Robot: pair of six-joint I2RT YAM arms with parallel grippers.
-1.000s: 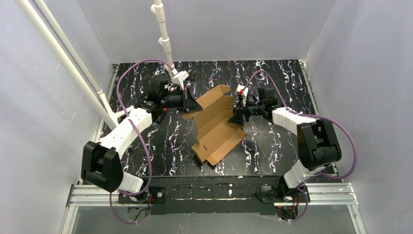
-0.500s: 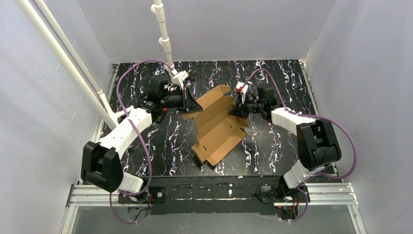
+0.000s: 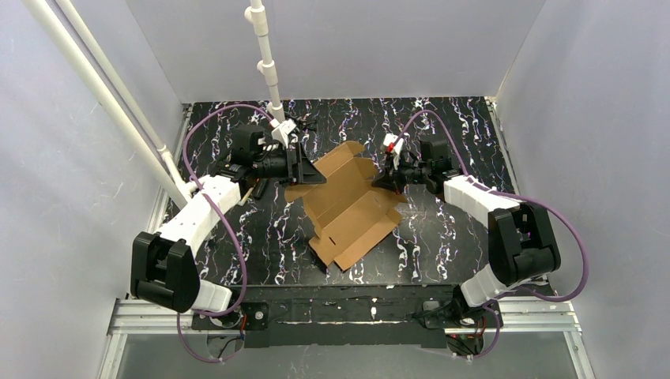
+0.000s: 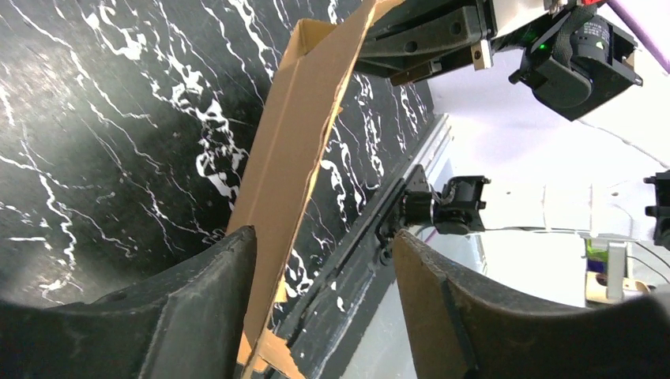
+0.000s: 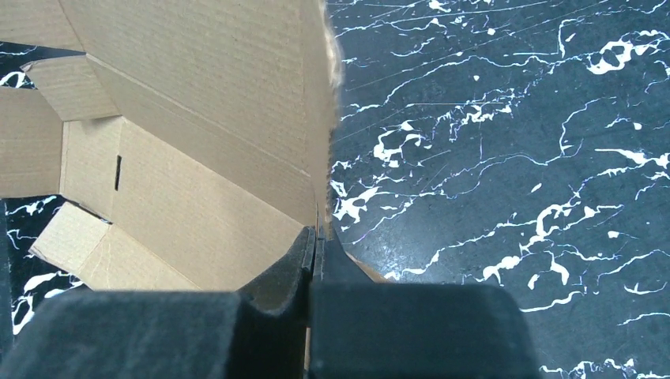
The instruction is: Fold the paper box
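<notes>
The box (image 3: 348,209) is sitting in the middle of the table (image 3: 442,229), between the two arms, and it is looking only partly formed: the far and right panels are standing up off the surface, while the near end, with its flaps and tabs, is lying flat and unfolded. The right gripper (image 3: 387,180) is pinching the top edge of the raised right wall, its jaws pressing together on the cardboard (the wrist view is showing the sheet's edge running straight into the closed tips). The left gripper (image 3: 304,170) is hovering at the far-left flap with its jaws standing apart; that flap's edge is passing between them, close against one finger, but nothing is being clamped there. Judging by this, the job is sitting somewhere in its earlier half: a couple of creases are taking shape, yet no corner is locking, the near flaps are waiting to be raised, the tabs are waiting to be tucked, and the lid is waiting to be closed
</notes>
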